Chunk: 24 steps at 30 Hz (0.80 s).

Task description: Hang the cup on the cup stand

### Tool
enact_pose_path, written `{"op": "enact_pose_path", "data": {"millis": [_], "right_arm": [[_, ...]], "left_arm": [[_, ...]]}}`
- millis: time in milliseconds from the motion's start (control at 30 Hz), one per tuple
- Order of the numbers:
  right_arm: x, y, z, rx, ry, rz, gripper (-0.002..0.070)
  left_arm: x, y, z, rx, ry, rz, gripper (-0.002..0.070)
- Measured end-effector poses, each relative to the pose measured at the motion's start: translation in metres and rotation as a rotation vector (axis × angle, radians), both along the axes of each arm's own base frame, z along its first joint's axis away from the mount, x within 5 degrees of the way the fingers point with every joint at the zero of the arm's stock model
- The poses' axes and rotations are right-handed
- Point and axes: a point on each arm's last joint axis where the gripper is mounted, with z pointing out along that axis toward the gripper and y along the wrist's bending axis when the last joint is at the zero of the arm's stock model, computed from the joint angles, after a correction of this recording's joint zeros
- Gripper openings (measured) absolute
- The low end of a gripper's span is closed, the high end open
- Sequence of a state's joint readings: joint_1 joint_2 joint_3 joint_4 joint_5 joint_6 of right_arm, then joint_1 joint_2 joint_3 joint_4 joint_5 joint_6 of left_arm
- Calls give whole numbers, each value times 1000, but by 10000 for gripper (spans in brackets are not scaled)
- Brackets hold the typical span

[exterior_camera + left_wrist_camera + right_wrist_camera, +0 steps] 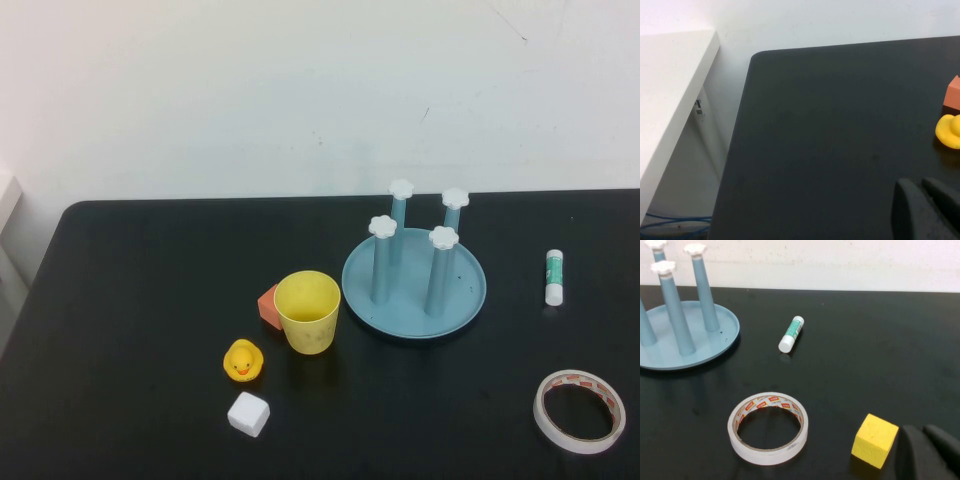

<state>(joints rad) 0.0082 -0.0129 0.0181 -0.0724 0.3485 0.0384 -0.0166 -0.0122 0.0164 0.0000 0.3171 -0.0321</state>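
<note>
The yellow cup point(308, 311) stands upright, mouth up, just beside the blue cup stand point(414, 296) with its 4 flower-capped posts, unhung because neither the left gripper point(927, 210) nor the right gripper point(929, 452), both shut on nothing, is near it.

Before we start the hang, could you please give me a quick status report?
Left gripper and right gripper parked off the high view, holding nothing. Cup upright beside cup stand, not hung. Orange block touching cup; duck close by.
</note>
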Motion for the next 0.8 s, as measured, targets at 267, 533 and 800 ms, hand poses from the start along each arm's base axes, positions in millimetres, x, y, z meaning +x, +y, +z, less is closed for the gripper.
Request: {"op": "enact_pose_path", "data": {"millis": [267, 533, 800], "right_arm": [[0, 0, 0, 0, 0, 0, -1], [0, 0, 1, 0, -11, 1, -1], [3, 1, 7, 0, -108, 7, -1]], "left_arm": [[0, 0, 0, 0, 0, 0, -1], [0, 0, 1, 0, -11, 0, -1], [1, 0, 5, -1, -60, 0, -1]]}}
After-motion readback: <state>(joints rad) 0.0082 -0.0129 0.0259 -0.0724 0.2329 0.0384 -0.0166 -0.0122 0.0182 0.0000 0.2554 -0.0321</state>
